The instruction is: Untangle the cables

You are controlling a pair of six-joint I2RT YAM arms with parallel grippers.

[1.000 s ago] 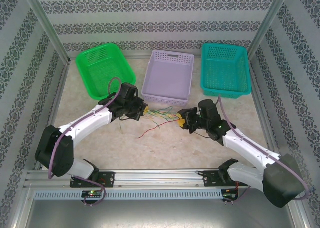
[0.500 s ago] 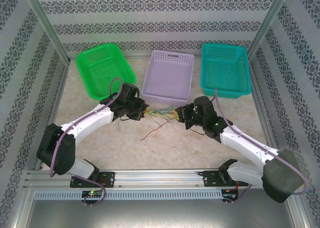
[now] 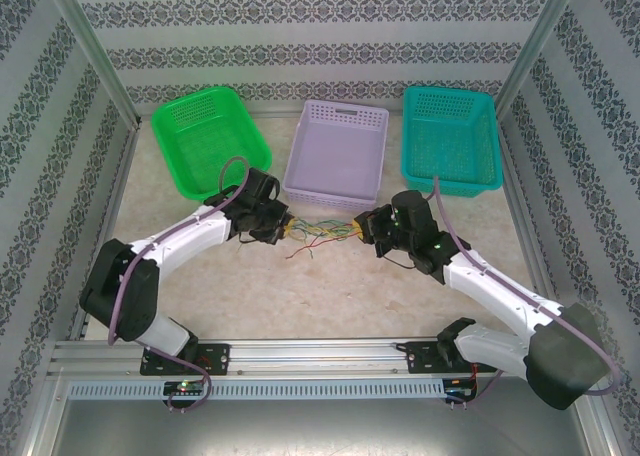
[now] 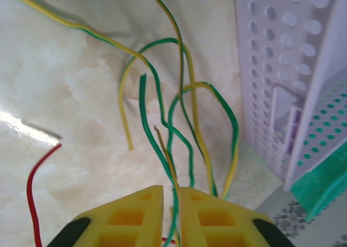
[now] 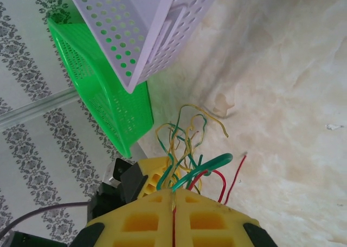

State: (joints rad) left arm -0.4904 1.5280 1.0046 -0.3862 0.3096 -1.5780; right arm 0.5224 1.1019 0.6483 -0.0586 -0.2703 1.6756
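Observation:
The cables (image 3: 320, 234), a bundle of thin green, yellow and red wires, stretch across the table between my two grippers, just in front of the purple basket. My left gripper (image 3: 283, 228) is at their left end. In the left wrist view its yellow jaws (image 4: 171, 188) stand slightly apart, and green and yellow cables (image 4: 192, 103) run loosely through the gap. My right gripper (image 3: 362, 226) is at the right end. In the right wrist view it is shut (image 5: 173, 192), with a green loop (image 5: 217, 161) and a red wire (image 5: 234, 176) coming out of the seam.
Three baskets stand in a row at the back: green (image 3: 200, 136), purple (image 3: 338, 156) and teal (image 3: 450, 141). The purple basket's front wall (image 4: 282, 68) is close to the cables. Patterned walls and metal posts enclose the table.
My right gripper shut on the cables. The left jaws parted a little. The loose red wire was drawn up closer to the bundle.

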